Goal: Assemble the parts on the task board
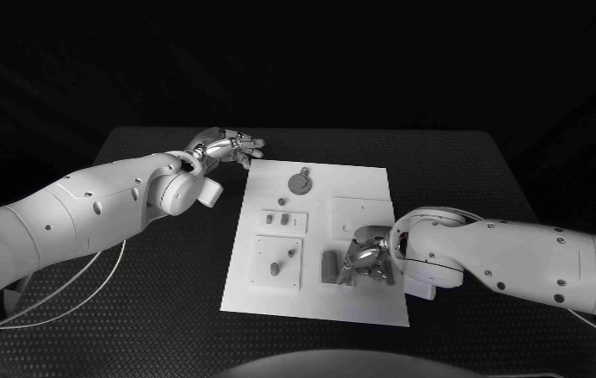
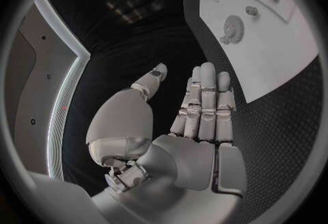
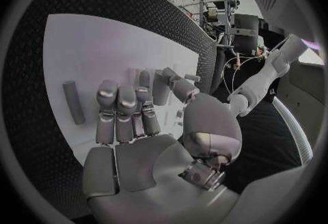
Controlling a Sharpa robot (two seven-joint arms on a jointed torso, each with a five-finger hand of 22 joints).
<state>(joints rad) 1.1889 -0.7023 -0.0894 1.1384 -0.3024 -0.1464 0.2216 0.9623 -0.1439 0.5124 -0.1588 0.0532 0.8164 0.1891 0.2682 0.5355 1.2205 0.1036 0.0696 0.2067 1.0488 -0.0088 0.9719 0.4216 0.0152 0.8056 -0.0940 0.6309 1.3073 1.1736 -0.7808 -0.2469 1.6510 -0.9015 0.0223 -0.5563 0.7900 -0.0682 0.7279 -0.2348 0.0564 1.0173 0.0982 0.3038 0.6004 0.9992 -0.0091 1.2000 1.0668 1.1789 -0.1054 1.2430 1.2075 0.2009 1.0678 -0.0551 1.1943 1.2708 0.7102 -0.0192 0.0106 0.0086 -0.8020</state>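
Task board [image 1: 360, 305] lies mid-table [image 1: 149, 309]. A gear-shaped part [image 1: 298, 182] sits near its far edge, two small parts [image 1: 278, 219] by the left edge, a bar-shaped part [image 1: 329, 266] toward the near edge.

You're looking at a counter [image 1: 149, 309] covered in a matt black mat with a fine woven, bumpy texture. The task board [image 1: 360, 300] is a smooth, matt white plate. The parts [image 1: 298, 182] look like dull plastic. Each robot hand [image 1: 227, 149] [image 1: 367, 257] is polished, glossy silver metal; the arms [image 1: 87, 214] are smooth, glossy white shells.
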